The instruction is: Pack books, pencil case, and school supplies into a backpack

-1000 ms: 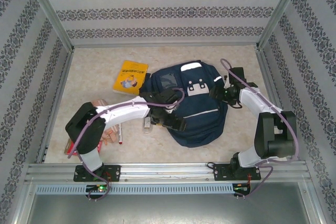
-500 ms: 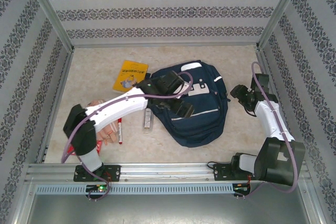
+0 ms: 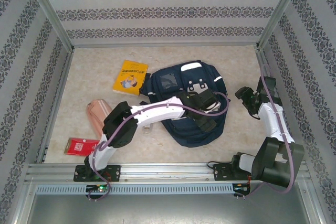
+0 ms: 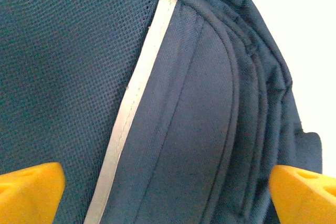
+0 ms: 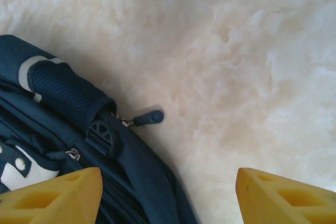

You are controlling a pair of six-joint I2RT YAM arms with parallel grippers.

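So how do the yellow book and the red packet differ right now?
The book is yellow and larger; the packet is red and smaller. The book lies far back beside the backpack; the packet lies near the left arm's base. Both lie flat on the table, unpacked.

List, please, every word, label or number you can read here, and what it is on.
Yellow book: dark title on the cover, too small to read.
Red packet: print too blurred to read.
Backpack: white patches, no legible text.
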